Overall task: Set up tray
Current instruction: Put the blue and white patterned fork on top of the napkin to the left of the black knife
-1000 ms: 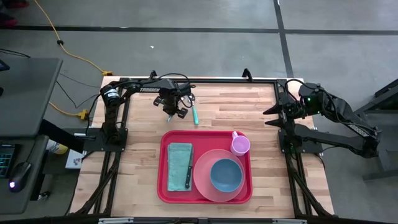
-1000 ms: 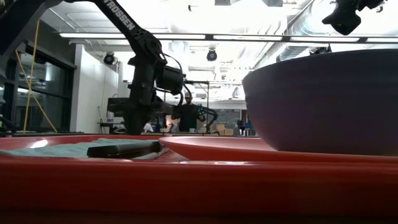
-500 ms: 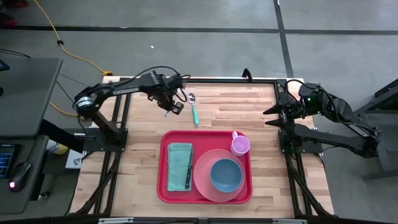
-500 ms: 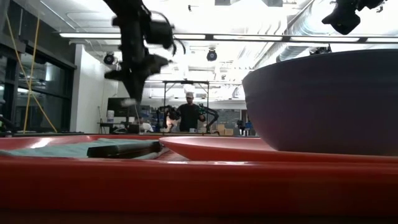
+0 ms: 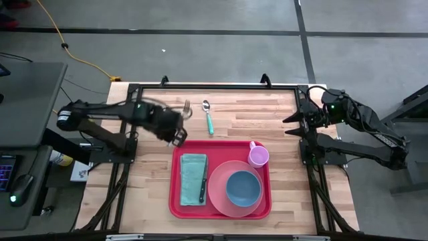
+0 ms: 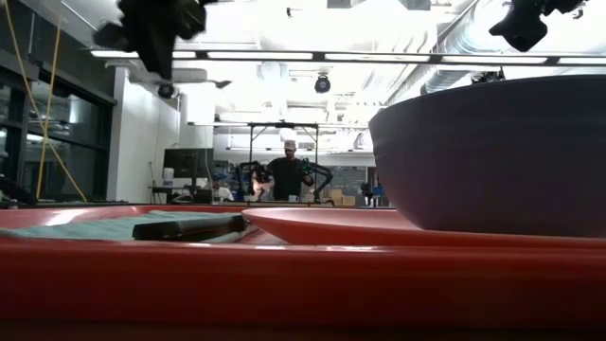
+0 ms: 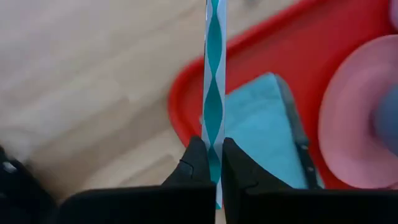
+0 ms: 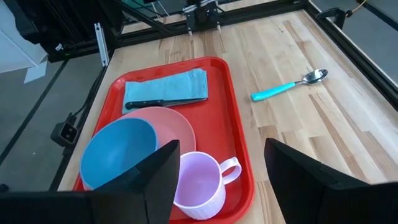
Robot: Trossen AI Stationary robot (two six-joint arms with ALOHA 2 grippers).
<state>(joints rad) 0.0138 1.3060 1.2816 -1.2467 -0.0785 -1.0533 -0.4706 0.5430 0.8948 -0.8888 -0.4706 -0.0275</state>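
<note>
On the wooden table (image 5: 281, 201) we see the red tray (image 5: 179, 201) at the near middle, carrying a teal napkin (image 5: 193, 175), pink plate (image 5: 217, 194), blue bowl (image 5: 243, 189) and pink cup (image 5: 259, 156); beyond its far-left corner, our left gripper (image 7: 210, 158) pinches a teal-striped utensil handle (image 7: 214, 74); a spoon (image 5: 208, 118) lies farther back; our right gripper (image 8: 221, 177) waits agape at the right edge, holding nothing.

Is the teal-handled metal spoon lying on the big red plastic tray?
No, the teal-handled metal spoon lies on the bare wooden table, apart from the red plastic tray.
</note>
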